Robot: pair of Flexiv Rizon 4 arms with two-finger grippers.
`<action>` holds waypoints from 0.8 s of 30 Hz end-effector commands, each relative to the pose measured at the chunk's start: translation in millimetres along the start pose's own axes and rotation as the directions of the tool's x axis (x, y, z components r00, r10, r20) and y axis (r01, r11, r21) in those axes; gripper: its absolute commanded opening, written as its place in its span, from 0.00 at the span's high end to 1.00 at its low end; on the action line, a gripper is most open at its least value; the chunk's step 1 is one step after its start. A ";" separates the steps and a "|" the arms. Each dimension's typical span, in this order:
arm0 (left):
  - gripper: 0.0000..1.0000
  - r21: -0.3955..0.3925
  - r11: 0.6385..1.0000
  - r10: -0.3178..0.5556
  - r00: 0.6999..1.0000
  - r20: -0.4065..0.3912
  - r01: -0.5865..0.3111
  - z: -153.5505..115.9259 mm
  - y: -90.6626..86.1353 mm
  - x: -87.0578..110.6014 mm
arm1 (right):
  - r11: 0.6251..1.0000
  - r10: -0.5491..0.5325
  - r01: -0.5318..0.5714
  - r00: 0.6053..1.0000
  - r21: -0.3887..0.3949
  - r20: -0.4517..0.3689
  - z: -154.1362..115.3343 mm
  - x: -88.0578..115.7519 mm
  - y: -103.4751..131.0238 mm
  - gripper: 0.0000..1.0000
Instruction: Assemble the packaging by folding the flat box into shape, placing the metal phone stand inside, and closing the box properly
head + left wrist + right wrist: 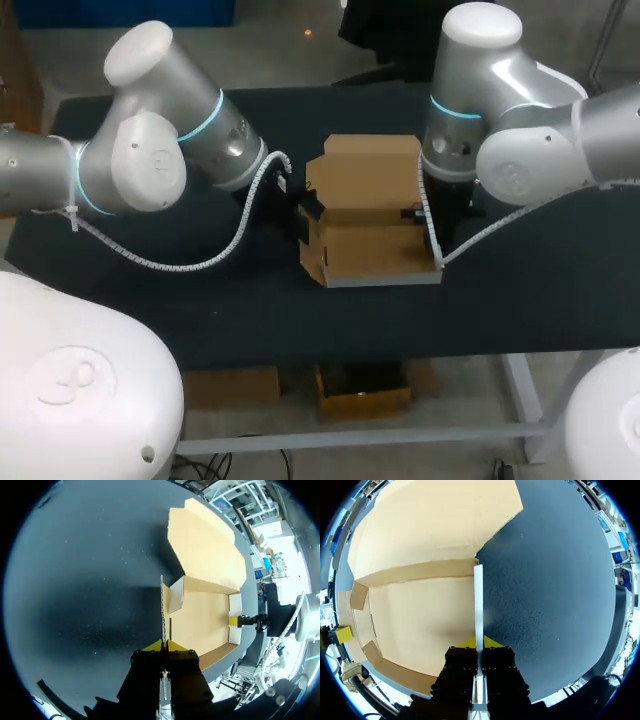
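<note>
The brown cardboard box (368,215) lies in the middle of the black table, its side walls raised and its lid flap (365,160) lying flat at the back. My left gripper (308,212) is shut on the box's left wall (163,605), seen edge-on between its yellow fingertips (156,645). My right gripper (424,214) is shut on the right wall (478,595), which runs straight out from between its yellow tips (492,642). Each wrist view shows the other gripper across the box floor (205,622) (420,620). No metal phone stand is visible.
Black cloth (250,310) covers the table around the box. Bare cloth lies in front of the box up to the table's front edge (400,352) and off to both sides under the arms.
</note>
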State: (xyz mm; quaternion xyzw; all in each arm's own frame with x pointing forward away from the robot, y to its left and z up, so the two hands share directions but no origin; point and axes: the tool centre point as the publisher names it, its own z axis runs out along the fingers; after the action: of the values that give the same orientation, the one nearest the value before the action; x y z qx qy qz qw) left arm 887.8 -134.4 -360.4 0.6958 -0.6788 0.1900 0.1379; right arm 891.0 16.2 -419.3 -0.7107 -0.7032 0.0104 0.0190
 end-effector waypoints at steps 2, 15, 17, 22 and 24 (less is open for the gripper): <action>1.00 0.019 1.000 0.008 0.971 0.237 -0.012 -0.8 2.0 16.6 | 1.000 -0.002 0.002 1.000 0.007 0.001 -0.6 1.4 1.0 1.00; 0.71 0.042 0.998 0.026 0.954 0.300 -0.040 -6.6 1.9 24.9 | 1.000 -0.002 0.002 1.000 0.007 0.001 -0.6 1.4 1.0 1.00; 0.70 0.041 0.998 0.027 0.956 0.293 -0.040 -9.1 1.4 22.0 | 1.000 -0.002 0.002 1.000 0.007 0.001 -0.6 1.4 1.0 1.00; 0.68 0.040 0.999 0.021 0.965 0.260 -0.033 -15.9 0.5 12.6 | 1.000 -0.002 0.002 1.000 0.007 0.001 -0.6 1.4 1.0 1.00; 0.68 0.034 0.999 0.025 0.972 0.234 -0.034 -19.9 0.1 6.5 | 1.000 -0.002 0.002 1.000 0.007 0.001 -0.6 1.4 1.0 1.00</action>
State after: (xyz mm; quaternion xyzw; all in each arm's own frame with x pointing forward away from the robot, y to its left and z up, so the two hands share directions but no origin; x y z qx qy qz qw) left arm 887.4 -137.8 -343.8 0.7071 -0.6965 0.1165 0.0350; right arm 891.0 16.9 -419.4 -0.7105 -0.7034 0.0101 0.0194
